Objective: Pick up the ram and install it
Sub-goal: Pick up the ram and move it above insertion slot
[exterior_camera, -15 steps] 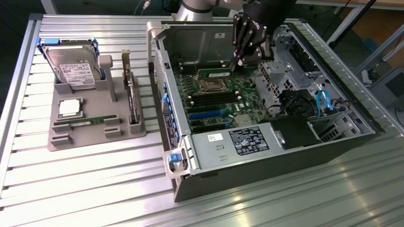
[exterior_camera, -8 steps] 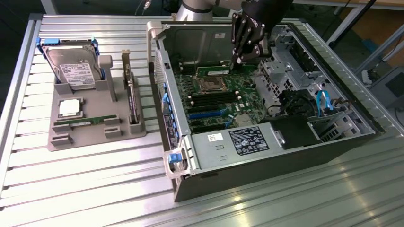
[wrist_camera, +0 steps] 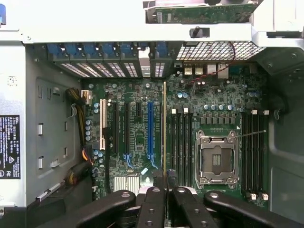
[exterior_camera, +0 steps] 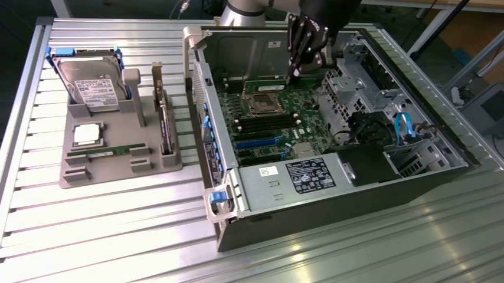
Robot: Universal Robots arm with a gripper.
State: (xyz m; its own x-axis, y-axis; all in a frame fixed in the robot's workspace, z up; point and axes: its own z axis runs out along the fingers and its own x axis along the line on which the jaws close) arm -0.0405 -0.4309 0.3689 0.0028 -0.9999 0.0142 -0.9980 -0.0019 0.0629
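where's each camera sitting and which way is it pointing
Exterior view: off the arm, high over the table, looking down into the open computer case; the arm and end effector show.
Wrist view: on the wrist, facing the motherboard square-on; the fingers show, gripping the ram edge-on.
Shared: the motherboard with its processor socket, and the end effector.

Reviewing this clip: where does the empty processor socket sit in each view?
Exterior view: processor socket near the picture's centre, slightly above it.
Wrist view: processor socket between two banks of slots.
Shared landmark: black memory slots right beside it, also seen from the wrist.
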